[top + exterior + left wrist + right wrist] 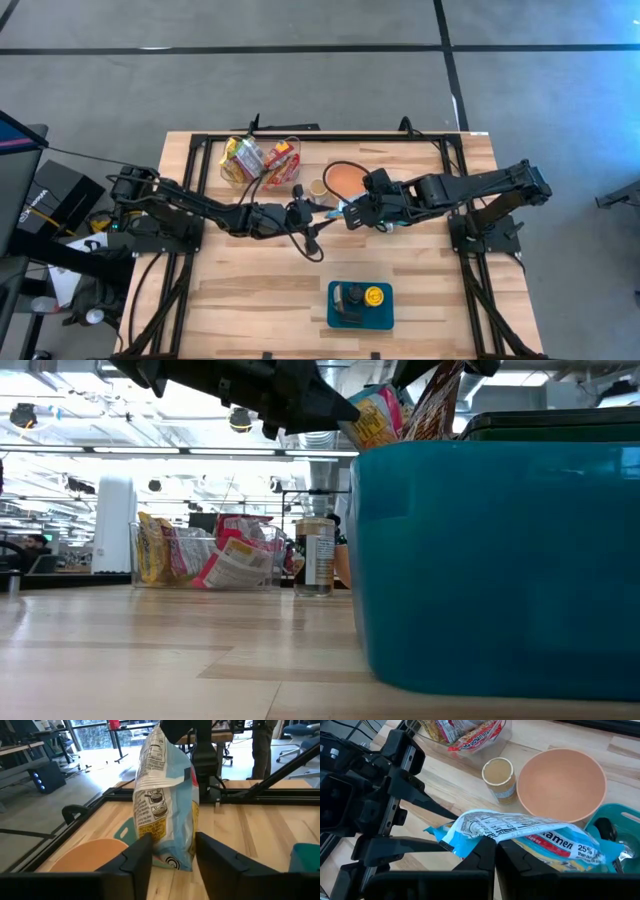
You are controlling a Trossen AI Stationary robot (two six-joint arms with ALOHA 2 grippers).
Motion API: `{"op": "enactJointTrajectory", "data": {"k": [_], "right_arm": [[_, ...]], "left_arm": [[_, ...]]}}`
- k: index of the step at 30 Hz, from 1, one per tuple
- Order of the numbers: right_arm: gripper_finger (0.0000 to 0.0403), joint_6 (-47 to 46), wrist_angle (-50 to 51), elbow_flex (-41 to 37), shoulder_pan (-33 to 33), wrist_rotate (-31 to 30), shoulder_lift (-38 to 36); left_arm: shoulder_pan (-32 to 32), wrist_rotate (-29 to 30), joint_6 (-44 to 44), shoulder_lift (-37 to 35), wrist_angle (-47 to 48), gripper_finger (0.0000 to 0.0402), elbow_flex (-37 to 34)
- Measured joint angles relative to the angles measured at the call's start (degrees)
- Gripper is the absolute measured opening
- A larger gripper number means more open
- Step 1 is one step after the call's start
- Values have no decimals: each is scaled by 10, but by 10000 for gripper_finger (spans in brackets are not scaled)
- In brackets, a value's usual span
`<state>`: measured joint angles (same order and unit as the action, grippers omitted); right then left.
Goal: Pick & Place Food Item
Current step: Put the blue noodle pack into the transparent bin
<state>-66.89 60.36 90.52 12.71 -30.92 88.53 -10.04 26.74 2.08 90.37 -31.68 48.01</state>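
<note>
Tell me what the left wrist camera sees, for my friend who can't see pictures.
A light blue ramen packet hangs upright, held at its top by the right gripper, while the left gripper has a dark finger on each side of its bottom end. Beside it on the wooden table is an orange bowl.

My matt black plastic fingers point(135, 865) flank a glossy, crinkled light-blue plastic ramen packet point(165, 800). Beside that packet: a smooth matt orange bowl point(562, 782), on the pale planked wooden table point(250, 290).
</note>
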Motion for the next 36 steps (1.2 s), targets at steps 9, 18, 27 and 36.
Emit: {"op": "enactJointTrajectory", "data": {"k": [9,18,27,36], "right_arm": [[0,0,0,0,0,0,0],[0,0,0,0,0,0,0],[20,22,0,0,0,-1,-1],[100,97,6,0,0,13,-2]], "left_arm": [[0,0,0,0,-1,58,0],[0,0,0,0,-2,5,0],[0,0,0,0,-2,3,0],[0,22,0,0,-2,1,0]]}}
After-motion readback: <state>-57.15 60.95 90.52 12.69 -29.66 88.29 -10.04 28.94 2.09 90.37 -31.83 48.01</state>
